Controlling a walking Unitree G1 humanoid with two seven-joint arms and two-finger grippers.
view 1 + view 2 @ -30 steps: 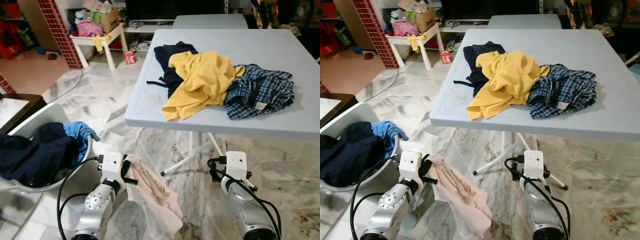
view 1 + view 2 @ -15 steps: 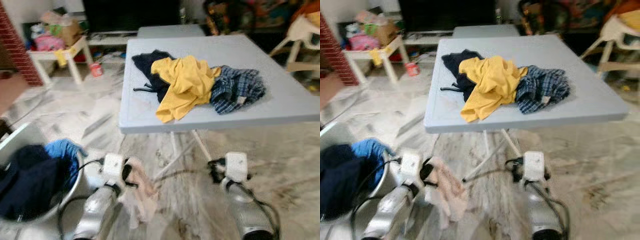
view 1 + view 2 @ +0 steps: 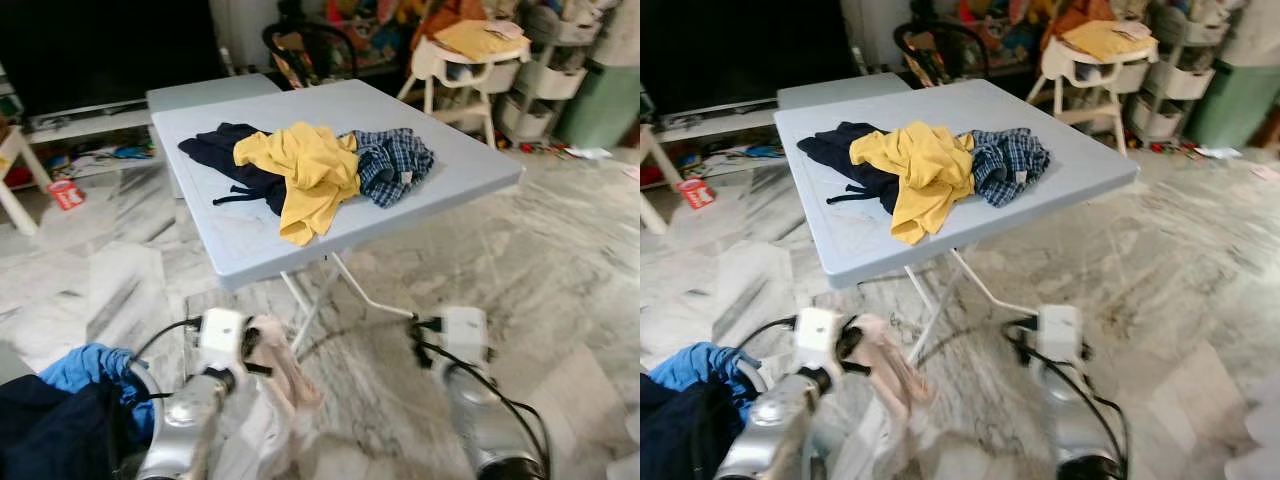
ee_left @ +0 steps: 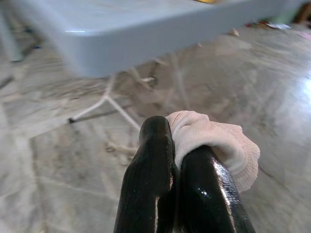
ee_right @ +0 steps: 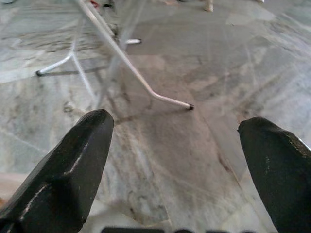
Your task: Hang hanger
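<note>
My left gripper [image 4: 172, 141] is shut on a pale pink cloth [image 4: 214, 141], which hangs down from its fingers low over the marble floor [image 3: 285, 375]. It hovers in front of the grey folding table [image 3: 230, 235], below the table's near edge. My right gripper [image 5: 177, 141] is open with nothing between its fingers, held low over the floor to the right of the table legs [image 3: 300, 300]. No hanger can be made out.
On the table lies a pile of a yellow shirt [image 3: 300, 165], a plaid shirt [image 3: 395, 160] and a dark garment [image 3: 220, 155]. Blue and dark clothes [image 3: 85, 370] sit at my lower left. A white high chair [image 3: 470, 50] stands behind, open marble floor to the right.
The camera has swung to the right, so the table now sits further off and to the left. Both arms have moved too; the left gripper still holds the pink cloth.
</note>
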